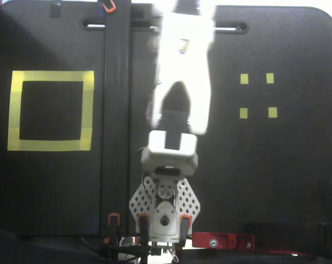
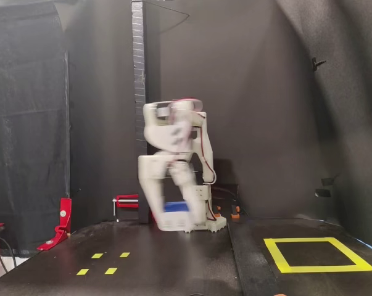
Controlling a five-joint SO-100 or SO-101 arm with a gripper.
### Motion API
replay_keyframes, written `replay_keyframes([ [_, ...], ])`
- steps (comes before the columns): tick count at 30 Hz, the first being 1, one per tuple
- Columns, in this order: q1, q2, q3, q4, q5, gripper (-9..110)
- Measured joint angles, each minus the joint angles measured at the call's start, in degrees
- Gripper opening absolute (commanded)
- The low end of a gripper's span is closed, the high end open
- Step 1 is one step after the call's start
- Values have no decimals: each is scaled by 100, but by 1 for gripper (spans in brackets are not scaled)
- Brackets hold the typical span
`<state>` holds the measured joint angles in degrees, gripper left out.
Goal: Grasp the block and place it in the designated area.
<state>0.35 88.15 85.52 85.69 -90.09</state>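
We see the blue block (image 2: 175, 206) blurred in the gripper (image 2: 173, 217), long axis roughly level, gripper clenched on it well above the matte black table (image 2: 173, 259), well apart from the yellow tape square (image 2: 315, 254).

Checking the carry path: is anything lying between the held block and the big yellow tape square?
Nothing visible stands in the way. The blurred tool carries the blue block above the mat; between it and the yellow tape square lies only a flat dark strip.
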Motion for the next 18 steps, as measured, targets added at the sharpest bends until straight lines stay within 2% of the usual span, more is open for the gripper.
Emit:
replay_keyframes([
  [18,-2786,0,0,352,2426,20],
])
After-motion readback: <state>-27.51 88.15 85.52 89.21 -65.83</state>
